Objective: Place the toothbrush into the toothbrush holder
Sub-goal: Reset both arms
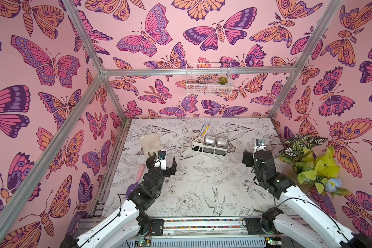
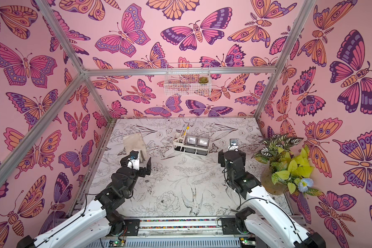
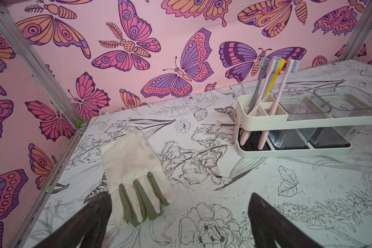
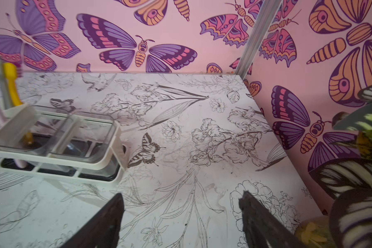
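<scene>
- A white rectangular plastic toothbrush holder (image 3: pixel 264 121) is parked toward the back of the floral line-drawing tabletop (image 3: pixel 223 184). It's smooth-sided, with rounded corners and an open lower tray.
- Its divided slot end is pretty packed. A slim grey toothbrush (image 3: pixel 258 85), a yellow toothbrush (image 3: pixel 277 72), a pale pink toothbrush (image 3: pixel 282 88) and a second pink toothbrush (image 3: pixel 265 84) are all stood bristles-up and leaning, handle ends down on the dark base.
- The other two bays are taken by a clear-grey square cup (image 3: pixel 299 107) and its twin cup (image 3: pixel 348 103), set side by side.
- The left gripper (image 3: pixel 180 197) is seen with its dark fingers spread wide and nothing pinched. It's hovering by the fingertips of a flat off-white fabric glove (image 3: pixel 133 169) with olive-green finger strips.
- The right gripper (image 4: pixel 180 195) is spread apart too, with only tabletop between the fingers, near the cup end of the holder.
- A white wire basket (image 1: pixel 202 91) is hung on the back wall, with a small green succulent (image 1: pixel 222 80) sat in it.
- A leafy plant (image 1: pixel 305 156) with striped and yellow-green leaves is tucked at the right edge.
- A pink-handled tool (image 1: pixel 140 172) is half hidden by the left arm, so its shape can't be told.
</scene>
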{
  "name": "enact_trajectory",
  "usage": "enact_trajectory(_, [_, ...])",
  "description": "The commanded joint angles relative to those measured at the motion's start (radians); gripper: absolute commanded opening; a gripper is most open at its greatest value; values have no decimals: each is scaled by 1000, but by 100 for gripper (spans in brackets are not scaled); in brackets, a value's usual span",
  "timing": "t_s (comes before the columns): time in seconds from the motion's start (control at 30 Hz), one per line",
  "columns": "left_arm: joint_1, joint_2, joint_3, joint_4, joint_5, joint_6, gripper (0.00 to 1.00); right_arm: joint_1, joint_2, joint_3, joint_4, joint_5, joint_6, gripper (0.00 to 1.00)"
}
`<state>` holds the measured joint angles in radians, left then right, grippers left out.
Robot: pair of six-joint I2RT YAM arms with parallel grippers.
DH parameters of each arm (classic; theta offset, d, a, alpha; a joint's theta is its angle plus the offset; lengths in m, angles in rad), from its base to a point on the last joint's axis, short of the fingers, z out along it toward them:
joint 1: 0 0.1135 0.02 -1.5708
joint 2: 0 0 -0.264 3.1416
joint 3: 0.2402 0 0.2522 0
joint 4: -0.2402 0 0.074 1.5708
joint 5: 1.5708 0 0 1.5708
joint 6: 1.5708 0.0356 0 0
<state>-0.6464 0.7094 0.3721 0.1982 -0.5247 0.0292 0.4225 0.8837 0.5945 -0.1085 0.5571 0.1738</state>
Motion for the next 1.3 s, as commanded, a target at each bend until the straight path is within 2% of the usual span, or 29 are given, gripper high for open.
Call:
enact_trajectory(0.0, [5,-21,-32,61,-22,27,100,-61,48,-46,209,18,-73,86])
enact_trajectory(0.2, [4,10,-33,76,-25,35,100,-214,209,-158,491,-16,-11,87])
enact_trajectory(0.27, [4,17,-33,76,-31,34,100,-236,249,-188,566,-96,-46,87])
enact_trajectory(0.33, [5,16,-33,77,-32,32,100,-250,301,-209,659,-88,-75,87])
enact_trajectory(0.43, [7,20,-71,94,-32,39,100,-299,394,-204,721,-98,-85,88])
enact_trajectory(0.63, [44,62,-110,190,-9,63,100,-407,535,-203,854,-198,-9,87])
enact_trajectory(0.77, [80,100,-124,255,1,65,100,-405,576,-141,782,-278,-53,88])
enact_trajectory(0.83, [108,124,-128,279,27,61,100,-406,572,-157,812,-285,-54,89])
enact_trajectory(0.93, [134,160,-130,315,23,70,100,-405,601,-202,925,-298,-62,91])
enact_trajectory(0.97, [144,169,-128,322,24,74,100,-404,624,-224,1002,-301,-67,93])
enact_trajectory(1.0, [157,181,-128,339,26,79,100,-404,638,-237,1035,-301,-72,99])
enact_trajectory(1.03, [169,189,-127,345,28,80,100,-400,640,-242,1045,-298,-74,99])
enact_trajectory(1.13, [202,218,-125,373,18,97,100,-401,615,-225,962,-296,-69,99])
enact_trajectory(1.27, [251,282,-135,439,-21,94,100,-399,615,-226,971,-296,-68,99])
